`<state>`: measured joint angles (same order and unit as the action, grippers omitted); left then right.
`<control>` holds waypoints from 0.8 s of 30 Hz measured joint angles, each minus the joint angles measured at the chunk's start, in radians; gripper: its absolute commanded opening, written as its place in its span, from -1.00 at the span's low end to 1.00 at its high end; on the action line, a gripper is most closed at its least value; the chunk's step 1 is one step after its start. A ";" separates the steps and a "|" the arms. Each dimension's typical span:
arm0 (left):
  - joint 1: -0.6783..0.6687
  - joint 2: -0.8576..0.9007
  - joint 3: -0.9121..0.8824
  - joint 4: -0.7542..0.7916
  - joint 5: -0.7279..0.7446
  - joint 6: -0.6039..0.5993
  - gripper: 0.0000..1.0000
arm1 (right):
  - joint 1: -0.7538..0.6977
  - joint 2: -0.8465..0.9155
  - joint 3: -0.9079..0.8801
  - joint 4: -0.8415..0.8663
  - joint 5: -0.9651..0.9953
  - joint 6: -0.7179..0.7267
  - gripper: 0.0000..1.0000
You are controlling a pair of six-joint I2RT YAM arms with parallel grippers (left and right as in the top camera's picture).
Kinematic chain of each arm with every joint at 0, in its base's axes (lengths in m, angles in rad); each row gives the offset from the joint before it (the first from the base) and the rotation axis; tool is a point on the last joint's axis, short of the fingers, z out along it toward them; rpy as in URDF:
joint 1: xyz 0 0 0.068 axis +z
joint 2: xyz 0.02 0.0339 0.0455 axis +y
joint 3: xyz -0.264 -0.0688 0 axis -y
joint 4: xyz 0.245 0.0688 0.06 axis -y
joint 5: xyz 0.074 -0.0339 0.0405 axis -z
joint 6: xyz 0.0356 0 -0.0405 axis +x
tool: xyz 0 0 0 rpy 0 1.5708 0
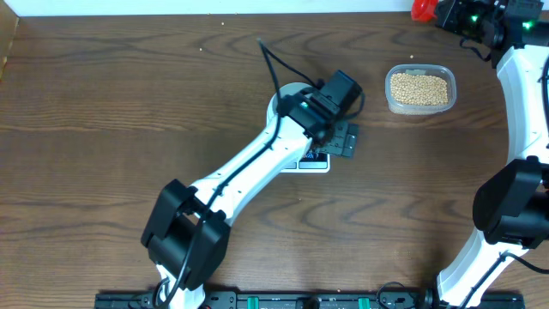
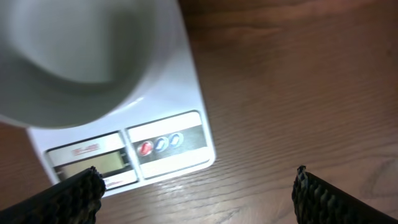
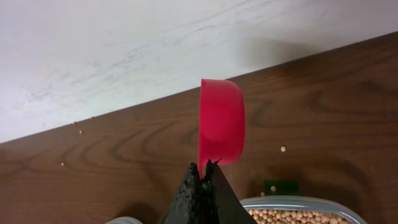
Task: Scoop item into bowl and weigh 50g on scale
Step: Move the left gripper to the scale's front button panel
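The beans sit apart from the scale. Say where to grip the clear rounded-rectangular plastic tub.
Likely best: pinch the clear rounded-rectangular plastic tub by its rim on the near long side, coming from above: small tan-yellow beans fill the middle, and the open top leaves that wall free.

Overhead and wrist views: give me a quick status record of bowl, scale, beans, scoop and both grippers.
bowl: on the scale, no beans seen inside
scale: carrying the bowl, display too blurred to read
beans: in clear tub, right of scale
scoop: red, turned on edge
left gripper: open, above scale, holding nothing
right gripper: shut on scoop
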<state>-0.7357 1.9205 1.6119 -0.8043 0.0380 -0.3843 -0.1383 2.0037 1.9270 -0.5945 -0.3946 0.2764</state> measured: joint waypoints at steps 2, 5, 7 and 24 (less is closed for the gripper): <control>-0.012 0.014 0.000 0.011 0.000 0.011 0.96 | 0.000 0.000 0.000 0.000 0.000 0.000 -0.98; -0.014 0.033 0.000 0.033 0.002 0.039 0.96 | 0.000 0.000 0.000 -0.001 0.000 -0.001 -0.98; -0.013 0.045 0.000 0.035 0.009 0.060 0.96 | -0.002 0.000 0.000 -0.003 0.000 -0.001 -0.98; -0.014 0.105 -0.060 0.060 0.028 0.094 0.96 | -0.049 0.000 0.000 -0.024 0.000 -0.003 -0.98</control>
<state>-0.7498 2.0254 1.5520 -0.7444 0.0658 -0.2905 -0.1875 2.0037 1.9270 -0.6182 -0.3946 0.2729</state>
